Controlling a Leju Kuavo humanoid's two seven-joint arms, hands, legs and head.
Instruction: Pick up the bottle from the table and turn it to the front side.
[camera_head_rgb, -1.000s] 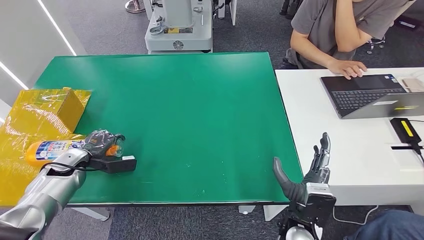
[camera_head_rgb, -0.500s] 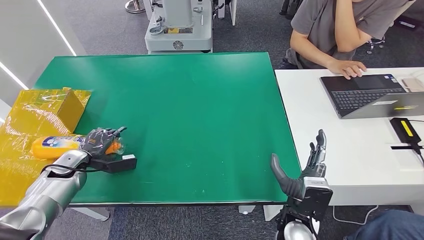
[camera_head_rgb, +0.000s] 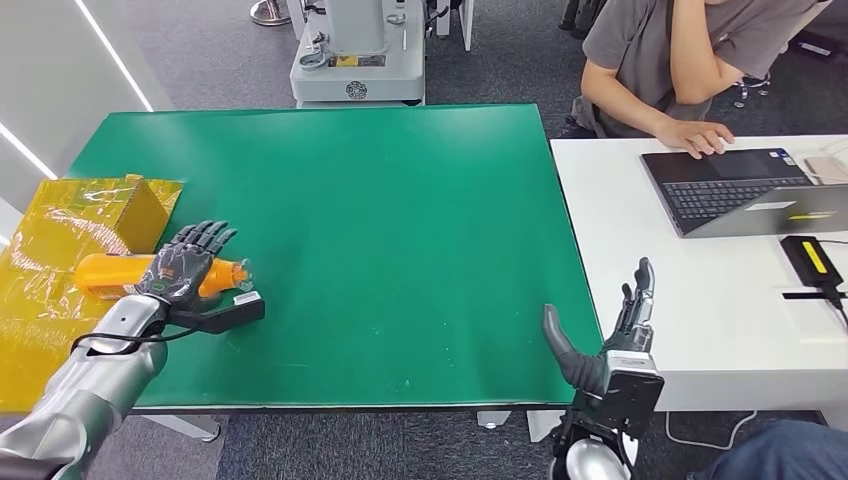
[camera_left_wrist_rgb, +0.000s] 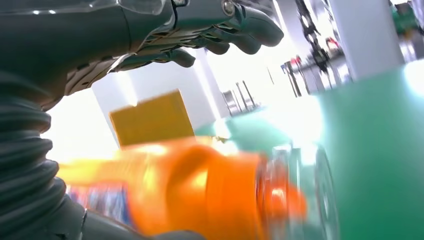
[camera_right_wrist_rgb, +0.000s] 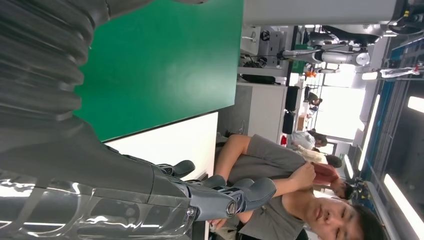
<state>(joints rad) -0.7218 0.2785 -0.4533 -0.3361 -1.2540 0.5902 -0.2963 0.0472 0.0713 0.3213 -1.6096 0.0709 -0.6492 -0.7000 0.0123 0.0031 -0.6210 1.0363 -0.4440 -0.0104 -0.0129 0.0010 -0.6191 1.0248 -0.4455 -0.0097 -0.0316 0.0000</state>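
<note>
Bottle (camera_head_rgb: 120, 272): orange plastic, lying sideways at table's (camera_head_rgb: 400, 250) 9 o'clock edge, under left hand (camera_head_rgb: 185, 272), whose spread fingers (camera_left_wrist_rgb: 220, 35) gripped nothing. Judged light, smooth, slippery; best grasped mid-body. Right hand (camera_head_rgb: 610, 340) open, idle.

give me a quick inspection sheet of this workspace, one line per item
surface: green table, white desk butted against its right side.
job's things: orange bottle on its side at the table's left edge, partly on yellow wrapping, plain orange side up.
clutter: yellow box on the wrapping.
robot hands: left robot hand over the bottle, fingers spread, thumb under its cap end; right robot hand open at the table's near right corner.
cables: thin black cable along the left wrist.
surroundings: seated person at a laptop, grey machine base behind the table.
</note>
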